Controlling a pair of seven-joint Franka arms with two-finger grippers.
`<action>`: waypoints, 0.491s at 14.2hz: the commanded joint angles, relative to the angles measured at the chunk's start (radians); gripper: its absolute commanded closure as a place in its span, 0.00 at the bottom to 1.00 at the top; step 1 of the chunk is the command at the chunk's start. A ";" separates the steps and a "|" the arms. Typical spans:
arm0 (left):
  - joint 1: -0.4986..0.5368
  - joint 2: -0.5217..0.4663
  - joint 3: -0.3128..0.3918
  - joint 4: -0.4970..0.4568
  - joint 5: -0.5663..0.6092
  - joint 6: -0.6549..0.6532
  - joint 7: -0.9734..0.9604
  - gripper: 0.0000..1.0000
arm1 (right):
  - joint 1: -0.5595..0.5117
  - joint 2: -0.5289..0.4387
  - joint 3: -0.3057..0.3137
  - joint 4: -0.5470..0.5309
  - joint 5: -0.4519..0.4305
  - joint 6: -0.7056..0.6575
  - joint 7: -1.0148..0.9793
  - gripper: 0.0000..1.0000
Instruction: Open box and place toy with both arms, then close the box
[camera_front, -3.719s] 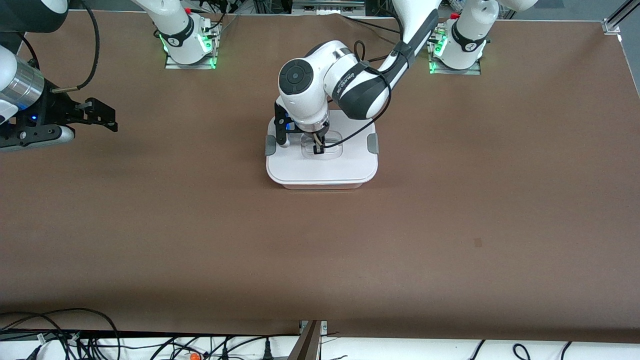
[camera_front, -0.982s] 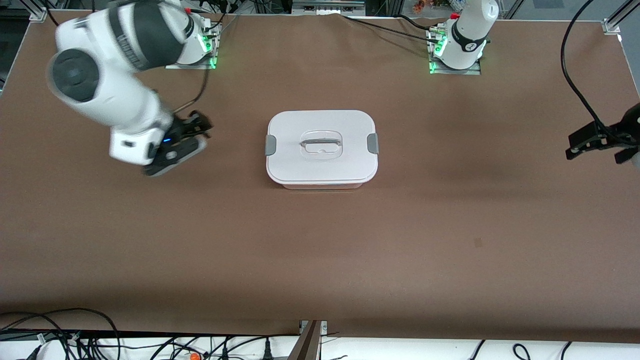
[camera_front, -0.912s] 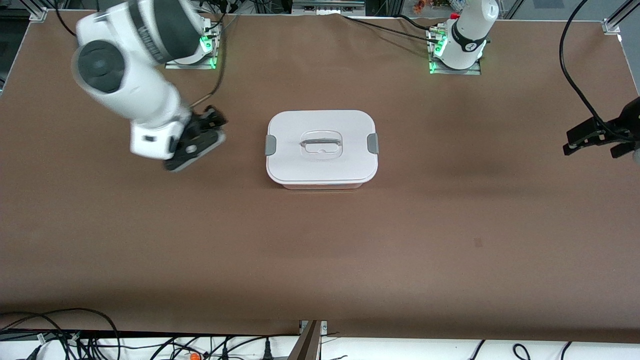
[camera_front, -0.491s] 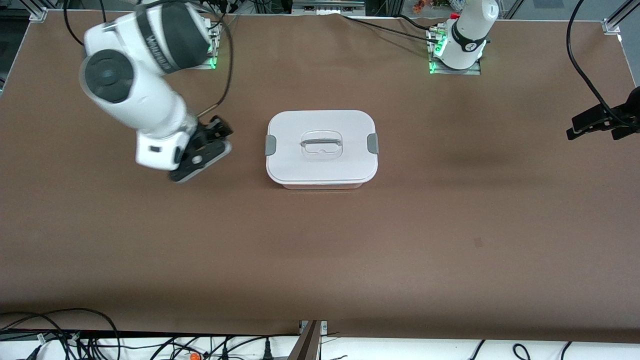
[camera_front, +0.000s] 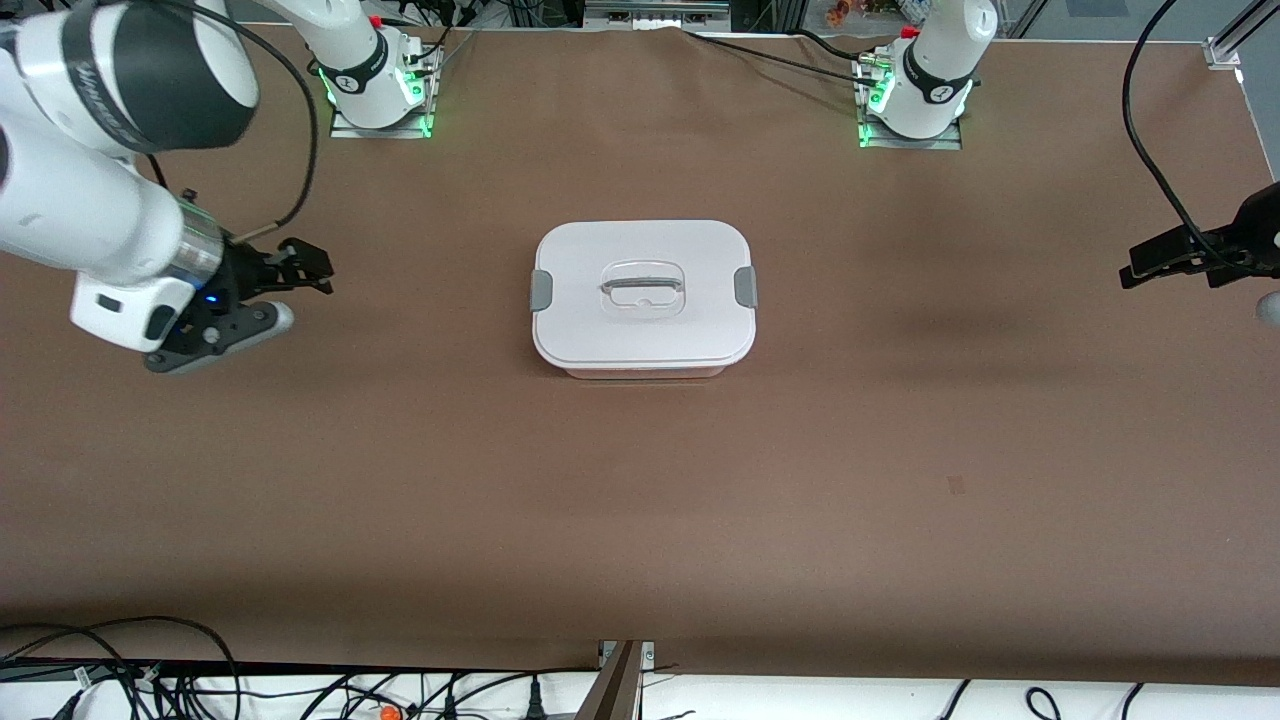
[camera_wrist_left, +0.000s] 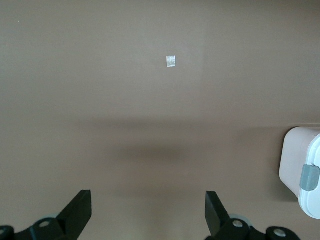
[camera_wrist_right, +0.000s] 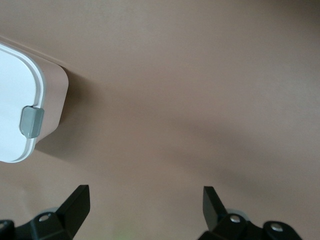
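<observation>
While both hands hang wide and empty, the right gripper (camera_front: 305, 268) over bare table (camera_front: 640, 500) toward its own end and the left gripper (camera_front: 1150, 262) over the table's other end, the box (camera_front: 643, 297) sits shut midway between them. Its rigid, smooth plastic probably favours the grey clips (camera_front: 541, 290) or recessed handle (camera_front: 641, 289).

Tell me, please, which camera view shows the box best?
The front view: the whole box shows, lid on, both grey clips and its handle. The left wrist view catches only one end with a clip; the right wrist view catches the opposite end and its clip.
</observation>
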 joint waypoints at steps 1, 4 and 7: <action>0.009 -0.004 -0.003 0.005 -0.003 -0.020 -0.008 0.00 | 0.008 -0.089 -0.031 -0.080 0.014 0.001 0.031 0.00; 0.000 -0.002 -0.011 0.005 -0.002 -0.020 -0.013 0.00 | 0.010 -0.138 -0.040 -0.138 0.011 0.008 0.103 0.00; -0.002 -0.001 -0.014 0.005 -0.002 -0.021 -0.013 0.00 | 0.010 -0.138 -0.039 -0.149 0.011 0.015 0.129 0.00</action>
